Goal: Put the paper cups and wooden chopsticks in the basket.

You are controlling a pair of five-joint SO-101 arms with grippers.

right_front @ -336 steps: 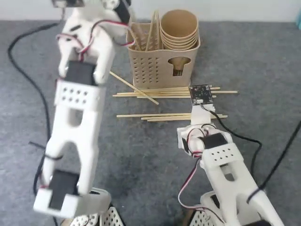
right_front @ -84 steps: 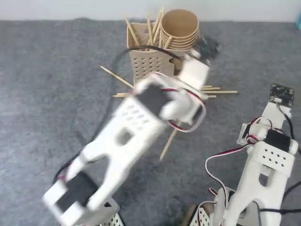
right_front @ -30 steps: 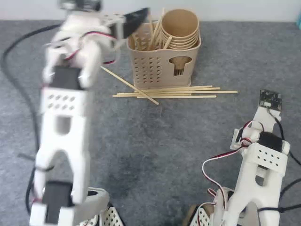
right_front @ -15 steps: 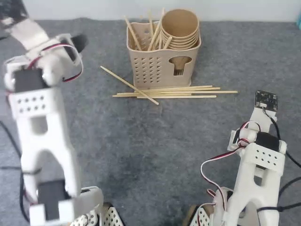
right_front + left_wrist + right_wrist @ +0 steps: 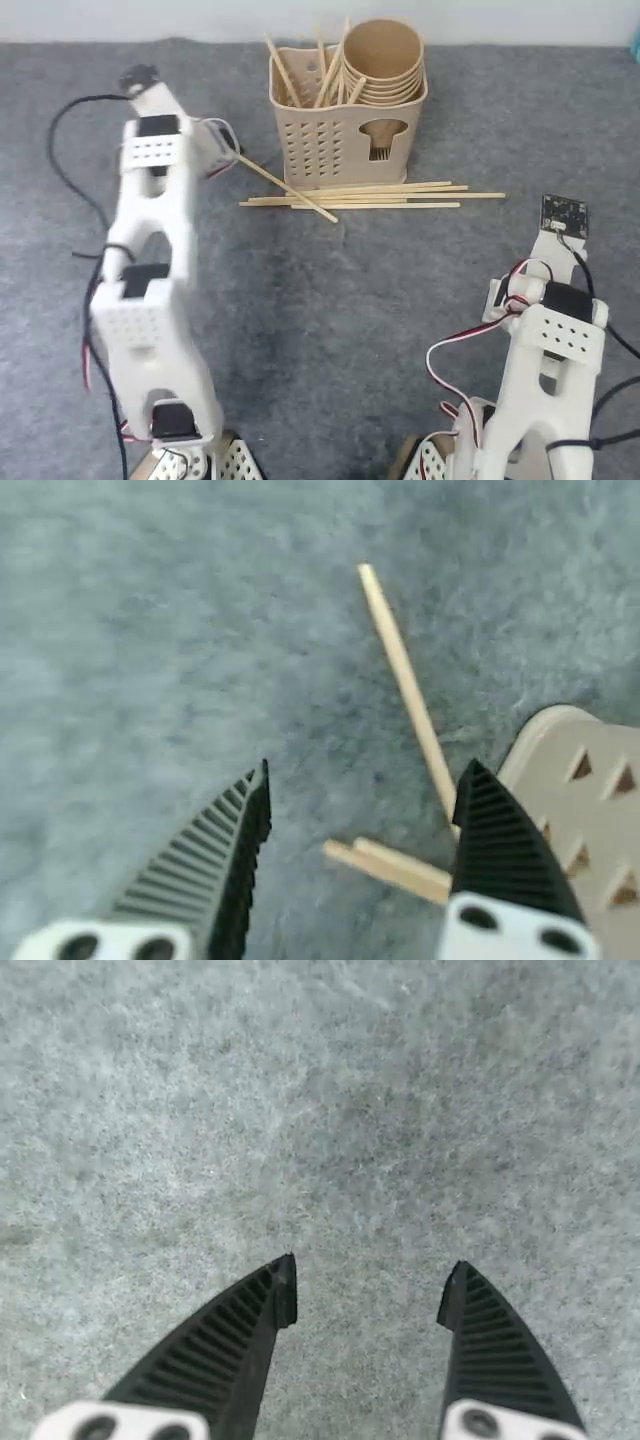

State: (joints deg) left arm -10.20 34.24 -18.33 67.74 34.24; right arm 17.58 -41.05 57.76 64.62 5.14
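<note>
The beige basket [image 5: 345,135] stands at the back of the carpet. A stack of paper cups [image 5: 381,58] fills its right half, and several wooden chopsticks [image 5: 300,72] stick up in its left half. More chopsticks [image 5: 385,196] lie in a row in front of it, with one slanted chopstick [image 5: 277,181] at their left end. The left arm [image 5: 157,160] is low beside the basket's left side. My left gripper [image 5: 367,770] is open above the slanted chopstick [image 5: 405,675], next to the basket's corner [image 5: 585,790]. My right gripper [image 5: 373,1264] is open over bare carpet.
The right arm [image 5: 548,330] stands at the front right, well short of the chopstick row. Grey carpet [image 5: 330,320] covers the table between the two arms. A black cable [image 5: 65,130] loops at the left.
The nearer row of chopsticks has gone from the carpet, and more stand in the basket. The left arm swung away from the basket and came down at its left. The right arm drew back.
</note>
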